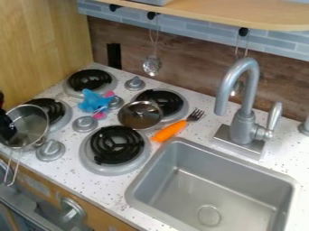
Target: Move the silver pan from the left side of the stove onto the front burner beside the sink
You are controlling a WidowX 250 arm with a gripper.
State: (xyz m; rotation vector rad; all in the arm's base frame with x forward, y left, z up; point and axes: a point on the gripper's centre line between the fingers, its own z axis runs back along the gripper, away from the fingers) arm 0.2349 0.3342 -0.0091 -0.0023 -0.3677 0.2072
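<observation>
At the left edge, the black gripper [7, 127] is at the left side of a silver metal pot [36, 118], overlapping its rim and opening. The pot looks tilted, over the front-left part of the stove, and its wire handle hangs down past the counter edge. To its right, a blue plush toy with pink parts [93, 101] lies between the burners. A small round metal pot lid [140, 115] rests partly on the back-right burner. Beside that lid, a fork with an orange handle [170, 131] lies on the counter, tines toward the back.
Black coil burners [117, 144] and grey knobs [50, 150] cover the stove. A grey sink [208, 189] takes up the lower right, with a tall faucet [244, 117] behind it. Metal utensils [152, 66] hang from hooks under a wooden shelf [211, 13].
</observation>
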